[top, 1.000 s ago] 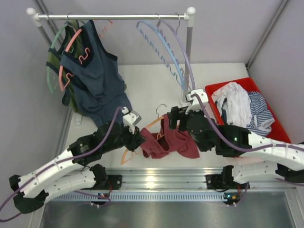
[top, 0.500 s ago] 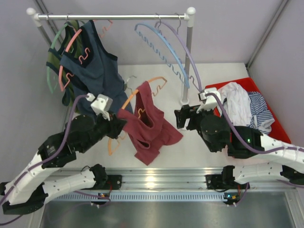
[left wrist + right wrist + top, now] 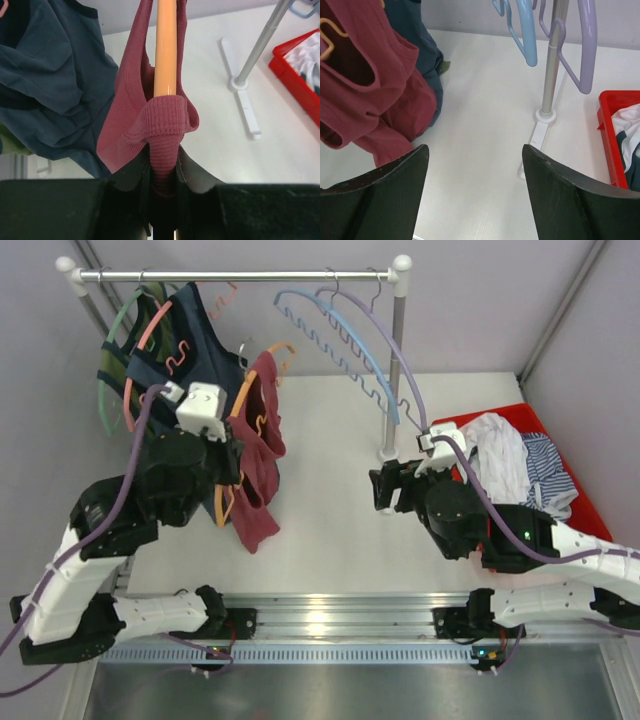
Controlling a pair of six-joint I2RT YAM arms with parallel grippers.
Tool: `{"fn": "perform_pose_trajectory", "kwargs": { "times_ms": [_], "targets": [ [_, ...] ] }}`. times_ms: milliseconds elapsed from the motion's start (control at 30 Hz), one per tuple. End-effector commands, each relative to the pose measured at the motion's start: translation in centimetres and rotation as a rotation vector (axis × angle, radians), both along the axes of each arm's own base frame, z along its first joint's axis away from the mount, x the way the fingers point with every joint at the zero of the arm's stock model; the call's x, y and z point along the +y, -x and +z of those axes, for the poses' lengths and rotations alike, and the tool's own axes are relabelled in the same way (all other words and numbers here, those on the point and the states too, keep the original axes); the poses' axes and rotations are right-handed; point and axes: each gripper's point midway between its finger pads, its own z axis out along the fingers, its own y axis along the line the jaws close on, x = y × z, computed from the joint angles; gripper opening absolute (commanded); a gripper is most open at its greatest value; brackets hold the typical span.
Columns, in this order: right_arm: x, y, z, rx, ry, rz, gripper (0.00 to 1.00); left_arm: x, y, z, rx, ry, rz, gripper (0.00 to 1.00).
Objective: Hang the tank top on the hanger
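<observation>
Looking down, I see the clothes rail [image 3: 240, 276] across the back, a dark blue top [image 3: 200, 360] hanging at its left end. Just in front, the tank top [image 3: 262, 445] hangs draped over the hanger [image 3: 244, 392], lifted off the table [image 3: 330, 530]. My left gripper [image 3: 162, 172] is pinched narrow on the hanger's orange bar with a maroon strap caught between the jaws, which I judge stops the cloth sliding off. My right gripper [image 3: 474, 165] stands wide and empty, well apart to the right.
</observation>
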Motion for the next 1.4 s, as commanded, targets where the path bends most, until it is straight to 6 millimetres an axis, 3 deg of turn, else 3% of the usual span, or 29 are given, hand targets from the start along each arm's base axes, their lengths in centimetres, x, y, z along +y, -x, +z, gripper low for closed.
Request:
{"fn": "perform_pose_trajectory", "kwargs": {
  "times_ms": [0,33,267,533,933,1233,1367],
  "targets": [
    [-0.6,0.0,2.1,-0.025,-0.038,-0.001,0.75,-0.6,-1.8,0.8,-0.026,-0.058,0.031,0.0],
    [-0.5,0.0,2.1,-0.025,-0.035,0.0,0.75,-1.8,-2.3,0.5,-0.011,-0.056,-0.006,0.0],
    [-1.1,0.0,2.2,-0.03,-0.04,0.004,0.75,0.5,-7.7,-0.3,0.038,0.017,-0.001,0.0],
    [-1.6,-0.2,2.4,-0.042,-0.039,-0.004,0.75,3.0,-10.6,2.6,-0.032,0.048,0.053,0.0],
    [-2.0,-0.3,3.0,-0.061,-0.033,0.002,0.75,5.4,-12.9,5.9,-0.106,0.095,0.085,0.0],
    [-2.5,-0.1,2.4,-0.052,-0.039,0.0,0.75,6.8,-13.3,7.4,-0.141,0.09,0.121,0.0],
    [-2.6,-0.1,2.2,-0.049,-0.035,0.001,0.75,6.4,-13.2,8.4,-0.165,0.099,0.09,0.0]
  ]
}}
